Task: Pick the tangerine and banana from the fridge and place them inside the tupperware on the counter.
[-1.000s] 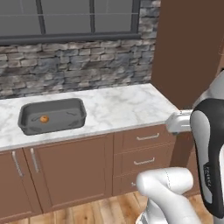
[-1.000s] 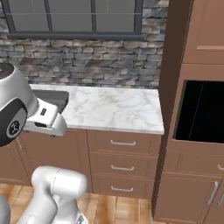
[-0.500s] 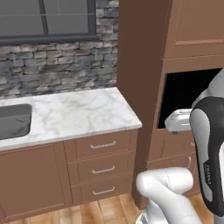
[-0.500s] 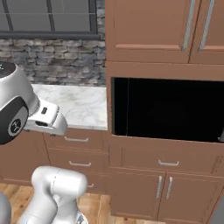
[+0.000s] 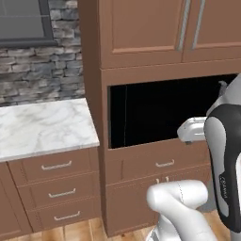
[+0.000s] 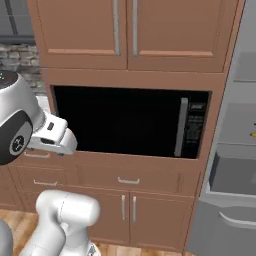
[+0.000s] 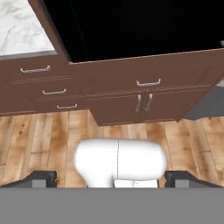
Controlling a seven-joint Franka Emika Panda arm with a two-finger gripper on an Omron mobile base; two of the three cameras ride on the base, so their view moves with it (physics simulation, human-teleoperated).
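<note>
Counter (image 5: 42, 127) beside black microwave (image 6: 130, 120)

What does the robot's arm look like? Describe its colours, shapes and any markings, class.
The arm is made of glossy white rounded segments joined by dark grey bands, one carrying faint small lettering. A round dark cap marks one joint. The pincer has two small dark fingertips. No cables show.
</note>
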